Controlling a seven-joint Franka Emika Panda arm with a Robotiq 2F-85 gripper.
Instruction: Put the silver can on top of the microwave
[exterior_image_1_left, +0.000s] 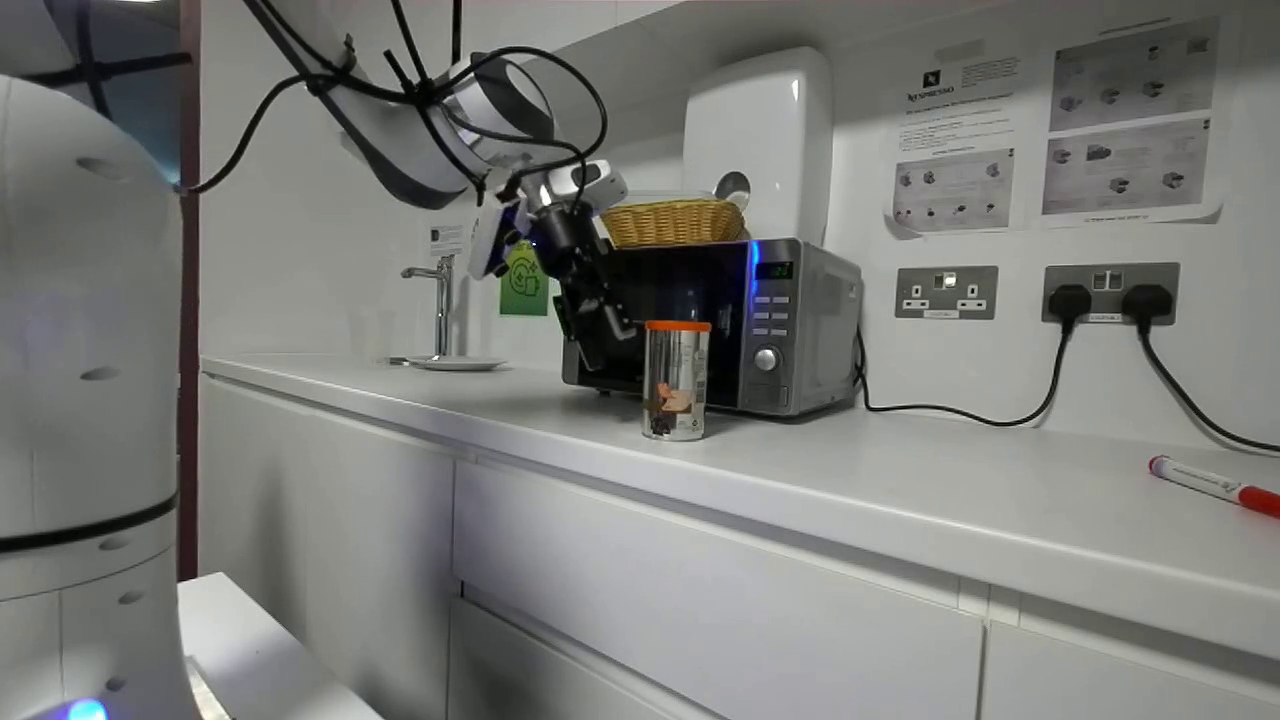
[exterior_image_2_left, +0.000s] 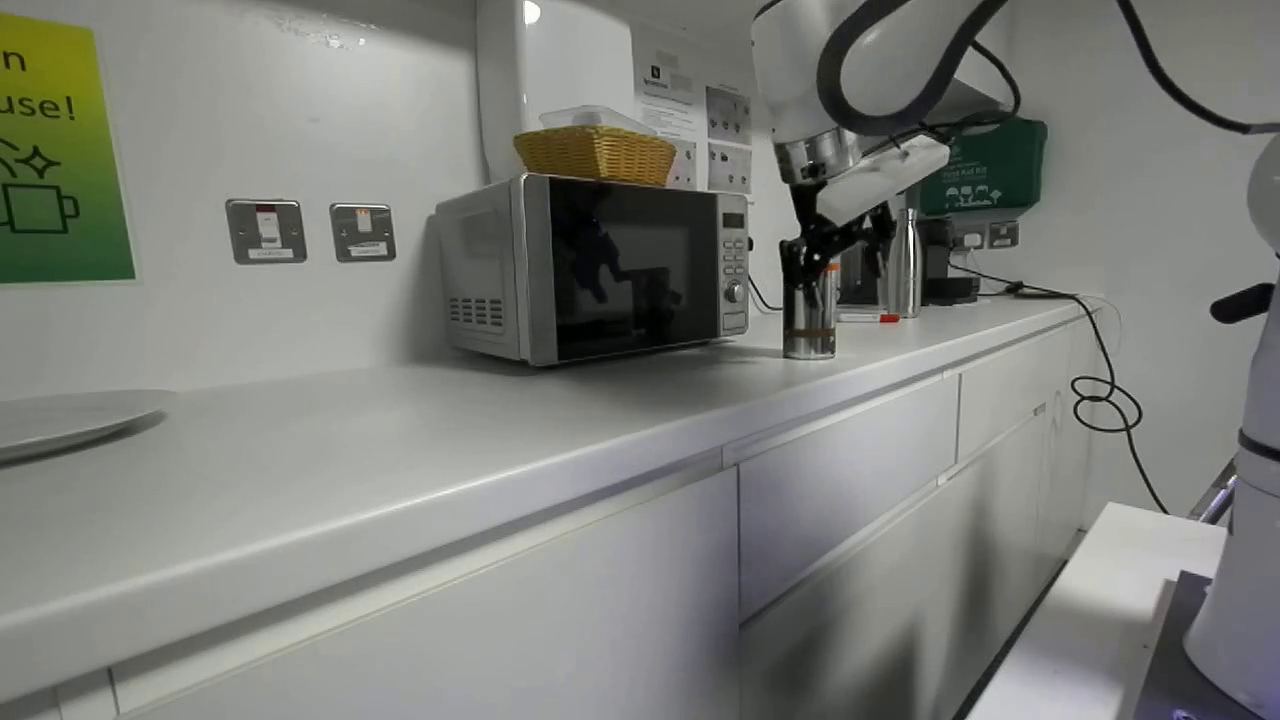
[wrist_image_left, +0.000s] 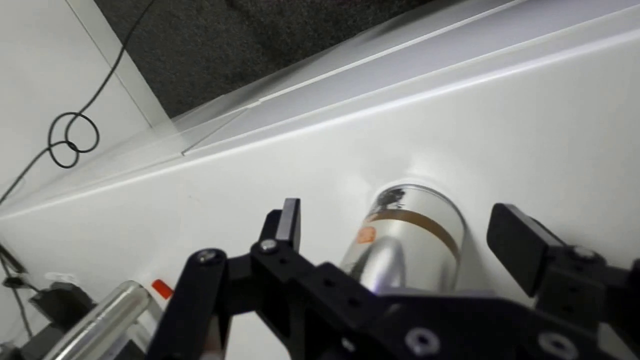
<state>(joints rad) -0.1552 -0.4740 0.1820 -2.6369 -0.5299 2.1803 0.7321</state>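
The silver can (exterior_image_1_left: 675, 385) stands upright on the counter in front of the microwave's right part, with an orange lid and a brown band; it also shows in an exterior view (exterior_image_2_left: 810, 325). The microwave (exterior_image_1_left: 818, 325) is silver-grey with a dark glass door, seen in both exterior views (exterior_image_2_left: 640, 270). My gripper (exterior_image_2_left: 838, 265) is open at the upper part of the can, tilted downward. In the wrist view the can (wrist_image_left: 415, 245) lies between the two spread fingers (wrist_image_left: 397, 225), with gaps on both sides. The gripper body hides the can's top there.
A yellow wicker basket (exterior_image_1_left: 675, 222) with a clear tub sits on the microwave. A red marker (exterior_image_1_left: 1215, 483) lies on the counter (exterior_image_1_left: 950, 480). A metal bottle (exterior_image_2_left: 906, 265) and a dark machine stand farther along. A plate (exterior_image_1_left: 455, 363) lies near the tap (exterior_image_1_left: 440, 305).
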